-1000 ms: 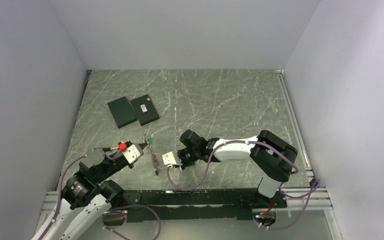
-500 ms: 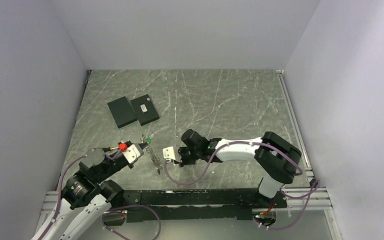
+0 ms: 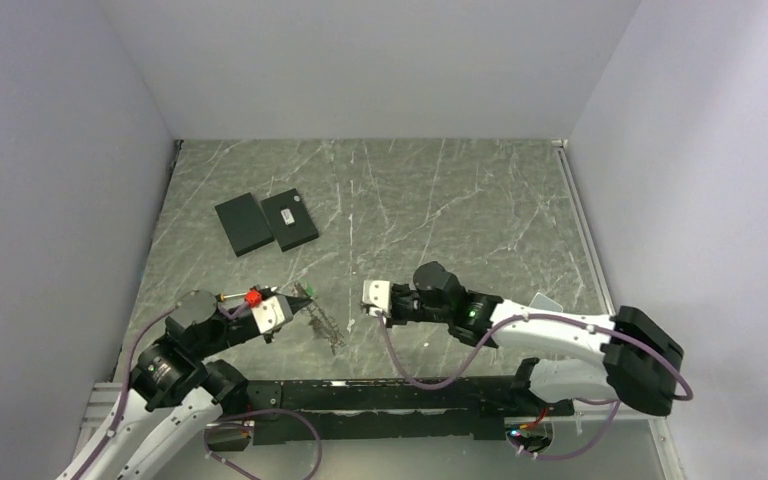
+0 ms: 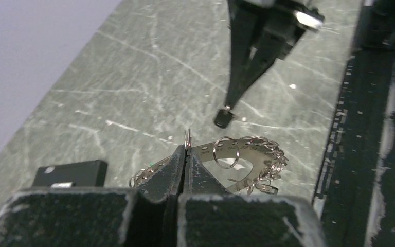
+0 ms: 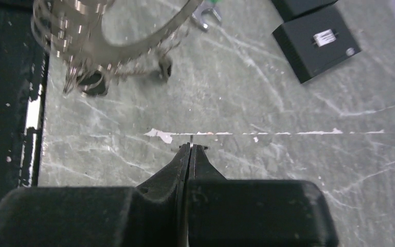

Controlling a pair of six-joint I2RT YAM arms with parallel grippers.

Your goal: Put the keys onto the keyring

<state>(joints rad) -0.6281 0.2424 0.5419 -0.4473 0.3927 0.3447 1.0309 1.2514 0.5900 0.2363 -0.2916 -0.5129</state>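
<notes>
On the grey-green marbled table (image 3: 440,200), the left gripper (image 4: 186,154) is clamped on the thin metal keyring (image 4: 187,138) at lower centre of its wrist view, with the grey chain (image 4: 267,159) lying just right. Above it there, the right gripper (image 4: 227,105) pinches a tiny black-headed silver key (image 4: 222,118), apart from the ring. The key's blade is mostly hidden between the fingers.

Lab test cell: bare white walls (image 3: 360,60), marble-look tabletop (image 3: 440,200).
</notes>
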